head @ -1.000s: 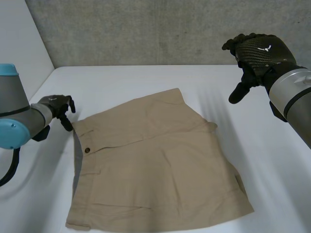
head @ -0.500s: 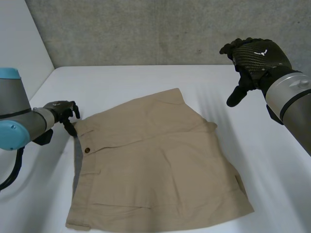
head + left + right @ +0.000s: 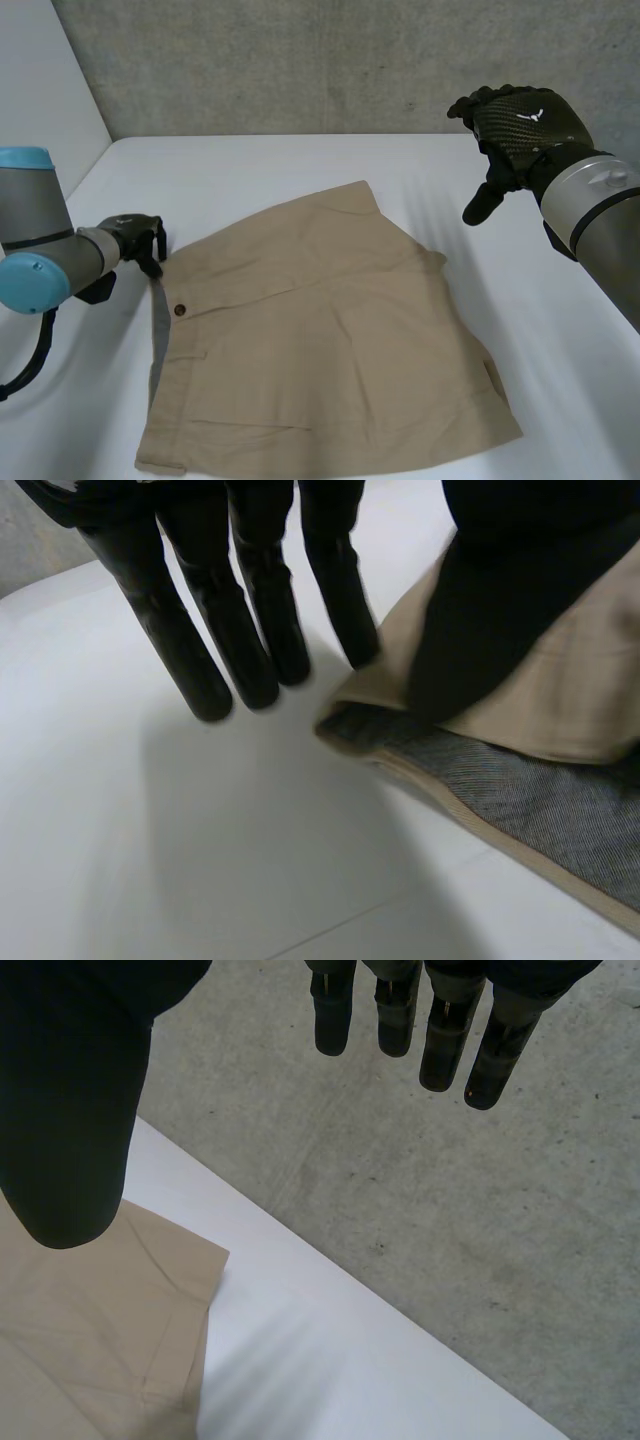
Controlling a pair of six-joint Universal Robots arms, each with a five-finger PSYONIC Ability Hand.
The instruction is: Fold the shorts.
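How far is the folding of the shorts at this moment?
Done: nothing; the shorts lie spread flat on the table, with no fold. In hand: the left hand has its straight fingers at the waistband corner, thumb over the cloth, no clear grip. The right hand hangs open above the table, apart from the shorts. Left: grasping and every fold.

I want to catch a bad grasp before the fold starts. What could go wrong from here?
1. The left hand has straight fingers beside the waistband corner, thumb over the cloth, nothing pinched. Closing may push the corner away or catch one layer, since the grey lining shows there.
2. The right hand hangs open above the table, off the shorts. A pull from the left alone could drag or bunch them.
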